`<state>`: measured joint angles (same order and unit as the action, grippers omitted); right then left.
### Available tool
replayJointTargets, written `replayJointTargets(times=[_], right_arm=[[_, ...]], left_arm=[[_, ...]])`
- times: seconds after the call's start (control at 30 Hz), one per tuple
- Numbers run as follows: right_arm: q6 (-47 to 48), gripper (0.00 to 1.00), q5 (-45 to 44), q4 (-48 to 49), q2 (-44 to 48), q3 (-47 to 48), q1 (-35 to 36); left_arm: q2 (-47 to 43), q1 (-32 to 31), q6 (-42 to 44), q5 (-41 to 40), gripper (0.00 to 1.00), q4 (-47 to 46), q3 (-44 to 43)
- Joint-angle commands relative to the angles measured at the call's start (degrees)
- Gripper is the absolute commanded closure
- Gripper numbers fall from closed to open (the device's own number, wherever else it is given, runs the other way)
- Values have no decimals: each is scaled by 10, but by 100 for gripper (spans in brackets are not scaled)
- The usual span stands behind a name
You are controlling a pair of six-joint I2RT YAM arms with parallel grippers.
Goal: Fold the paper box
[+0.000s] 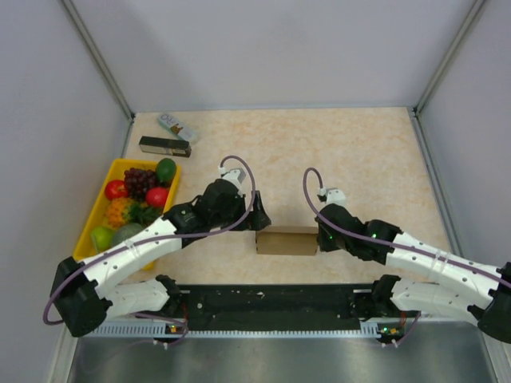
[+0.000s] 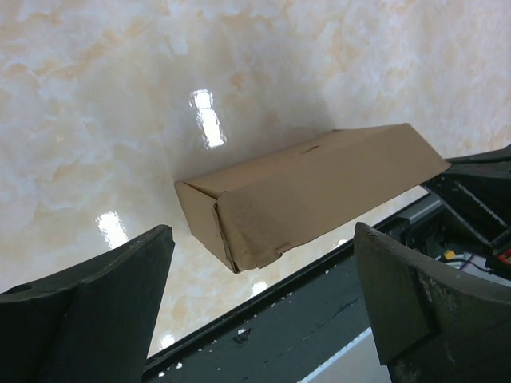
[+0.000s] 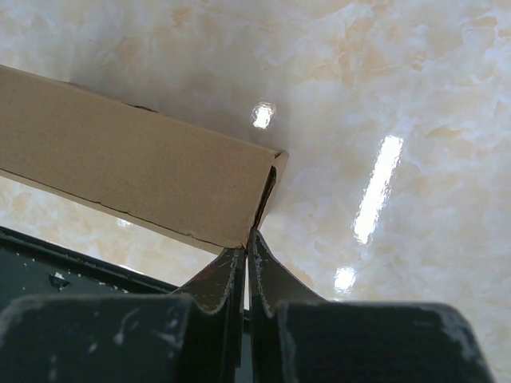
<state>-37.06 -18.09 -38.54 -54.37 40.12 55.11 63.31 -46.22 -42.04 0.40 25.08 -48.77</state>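
The paper box [image 1: 286, 240] lies as a closed brown carton near the table's front edge, between my two grippers. In the left wrist view the paper box [image 2: 311, 191] shows its folded left end, with a tucked flap, just beyond my fingers. My left gripper [image 1: 257, 217] hovers at that end, and in its own view the left gripper [image 2: 262, 239] is open wide with nothing between the fingers. My right gripper [image 1: 322, 234] is shut at the other end. The right gripper [image 3: 249, 233] touches its tips to the lower corner of the paper box [image 3: 128, 171], where a narrow slit shows.
A yellow tray [image 1: 94, 209] of fruit sits at the left. A slim black box [image 1: 164, 146] and a small white packet [image 1: 177, 127] lie at the back left. A black rail [image 1: 263, 299] runs along the front edge, close to the carton.
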Motion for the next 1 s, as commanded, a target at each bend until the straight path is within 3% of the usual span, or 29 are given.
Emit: replayJointTargets(times=[0.0, 0.2, 0.47, 0.73, 0.83, 0.9, 0.97], right_arm=[[7, 100, 0, 17, 0, 3, 7], [8, 100, 2, 23, -6, 4, 7], [9, 100, 12, 26, -5, 7, 8], [12, 100, 16, 28, -5, 7, 8], [12, 100, 17, 28, -5, 7, 8], [13, 100, 18, 27, -4, 5, 8], [10, 100, 17, 29, -3, 6, 7]], left_arm=[[10, 3, 21, 55, 2, -56, 19], [19, 3, 27, 87, 10, -105, 59], [18, 4, 28, 63, 32, -134, 86], [-16, 14, 19, 67, 22, -144, 92], [-28, 31, 6, 72, 12, -143, 90], [-28, 42, 0, 78, 12, -153, 92], [-13, 46, 1, 86, 18, -154, 88]])
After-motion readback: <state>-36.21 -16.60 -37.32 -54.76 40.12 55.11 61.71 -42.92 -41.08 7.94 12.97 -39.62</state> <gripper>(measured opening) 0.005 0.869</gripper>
